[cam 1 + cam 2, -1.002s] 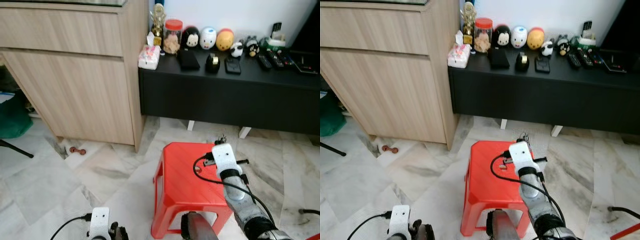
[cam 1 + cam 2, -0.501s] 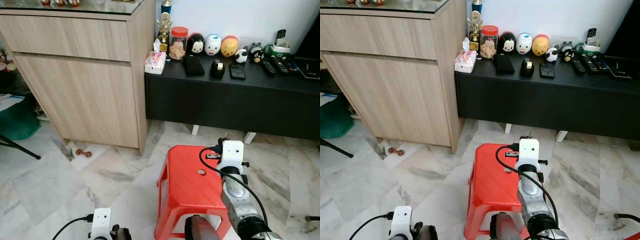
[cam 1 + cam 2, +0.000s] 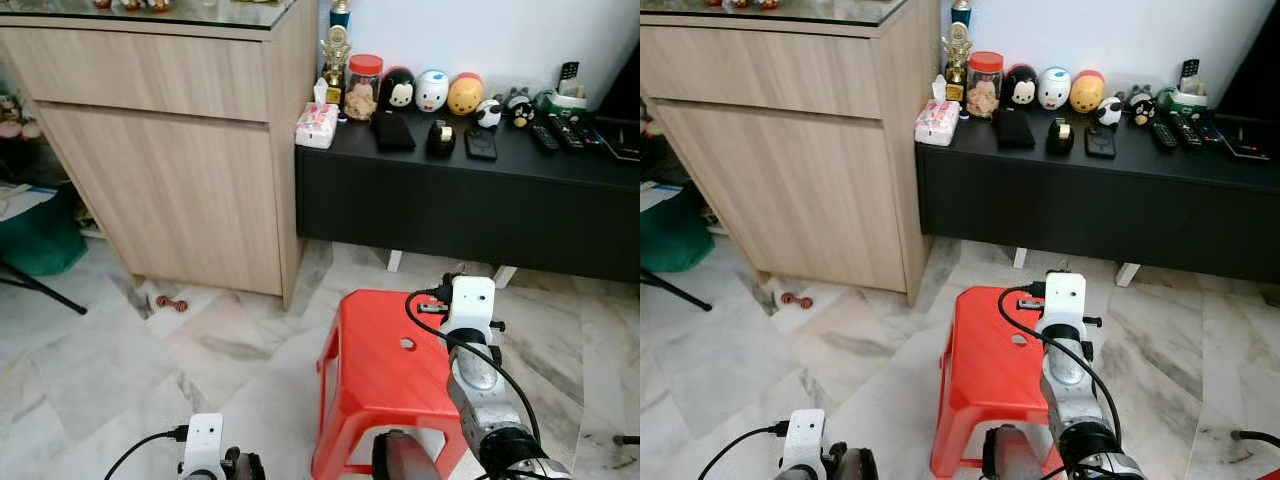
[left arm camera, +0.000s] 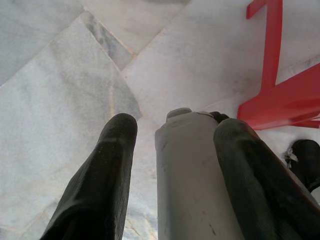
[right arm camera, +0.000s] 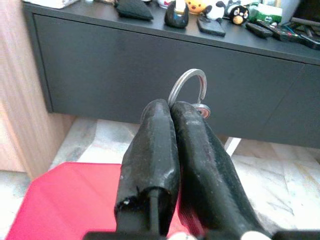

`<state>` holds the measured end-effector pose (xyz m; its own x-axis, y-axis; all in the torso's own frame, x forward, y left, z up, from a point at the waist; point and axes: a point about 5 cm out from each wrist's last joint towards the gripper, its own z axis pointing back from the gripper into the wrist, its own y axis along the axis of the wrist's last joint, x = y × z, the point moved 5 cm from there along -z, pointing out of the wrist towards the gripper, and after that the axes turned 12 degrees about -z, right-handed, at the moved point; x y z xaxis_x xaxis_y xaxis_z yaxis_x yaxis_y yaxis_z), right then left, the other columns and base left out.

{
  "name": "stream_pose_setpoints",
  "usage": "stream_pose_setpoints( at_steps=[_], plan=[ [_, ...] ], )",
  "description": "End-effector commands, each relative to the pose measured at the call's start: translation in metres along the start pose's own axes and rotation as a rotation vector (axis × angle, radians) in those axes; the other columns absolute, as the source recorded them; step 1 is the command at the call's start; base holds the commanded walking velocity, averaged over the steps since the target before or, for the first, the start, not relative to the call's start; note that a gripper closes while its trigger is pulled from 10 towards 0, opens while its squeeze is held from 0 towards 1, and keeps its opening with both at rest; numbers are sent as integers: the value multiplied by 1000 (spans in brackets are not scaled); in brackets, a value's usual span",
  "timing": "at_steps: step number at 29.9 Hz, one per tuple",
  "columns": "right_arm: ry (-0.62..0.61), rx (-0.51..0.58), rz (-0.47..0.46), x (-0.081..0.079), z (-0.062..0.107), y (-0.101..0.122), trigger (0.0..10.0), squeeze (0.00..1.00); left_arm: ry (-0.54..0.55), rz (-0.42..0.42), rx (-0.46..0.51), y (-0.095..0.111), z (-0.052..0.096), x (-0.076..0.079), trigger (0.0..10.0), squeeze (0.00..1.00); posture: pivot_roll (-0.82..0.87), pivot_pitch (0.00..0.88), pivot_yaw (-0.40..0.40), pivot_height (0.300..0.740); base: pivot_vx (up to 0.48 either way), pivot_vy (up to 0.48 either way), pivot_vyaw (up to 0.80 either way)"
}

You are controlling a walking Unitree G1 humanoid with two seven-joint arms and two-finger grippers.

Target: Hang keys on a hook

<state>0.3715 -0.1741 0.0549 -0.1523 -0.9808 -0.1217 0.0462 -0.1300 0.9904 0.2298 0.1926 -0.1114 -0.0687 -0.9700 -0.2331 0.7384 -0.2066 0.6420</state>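
My right gripper (image 5: pixel 172 107) is shut on a silver key ring (image 5: pixel 187 84), which sticks out past the fingertips with a small reddish piece beside it. That arm reaches forward over the right side of a red plastic stool (image 3: pixel 385 375), its white wrist camera (image 3: pixel 471 300) above the stool's far edge, the gripper (image 3: pixel 452 277) pointing at the black console. My left gripper (image 4: pixel 175 135) hangs low over the marble floor, fingers (image 4: pixel 107 165) apart, with a grey cylinder of my own body behind them.
A low black console (image 3: pixel 470 200) carries a jar, round toys, a black pouch and remotes. A tall wooden cabinet (image 3: pixel 170 150) stands to its left. A green bag (image 3: pixel 35 240) lies at the far left, and a small brown object (image 3: pixel 172 302) on the floor.
The camera has shifted, so the whole scene sits a little differently. My right arm reaches forward over the stool much as before, still shut on the ring.
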Motion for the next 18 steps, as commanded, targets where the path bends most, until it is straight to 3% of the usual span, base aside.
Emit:
stream_pose_setpoints(
  at_steps=[1, 15, 18],
  plan=[
    [-3, 5, -6, -1, -3, 5, 10000, 0, -35, -14, -100, -29, 6, 9, 10000, 0, 30, 16, -40, 605, -337, 0, 0],
    [13, -11, 0, 0, 2, -3, 10000, 0, -39, -7, -118, -38, 9, 12, 10000, 0, 37, 0, -50, 605, -364, 0, 0],
    [9, -10, -6, 1, 0, -1, 10000, 0, -39, -10, -122, -39, 10, 12, 10000, 0, 37, 0, -51, 605, -90, 0, 0]
  ],
)
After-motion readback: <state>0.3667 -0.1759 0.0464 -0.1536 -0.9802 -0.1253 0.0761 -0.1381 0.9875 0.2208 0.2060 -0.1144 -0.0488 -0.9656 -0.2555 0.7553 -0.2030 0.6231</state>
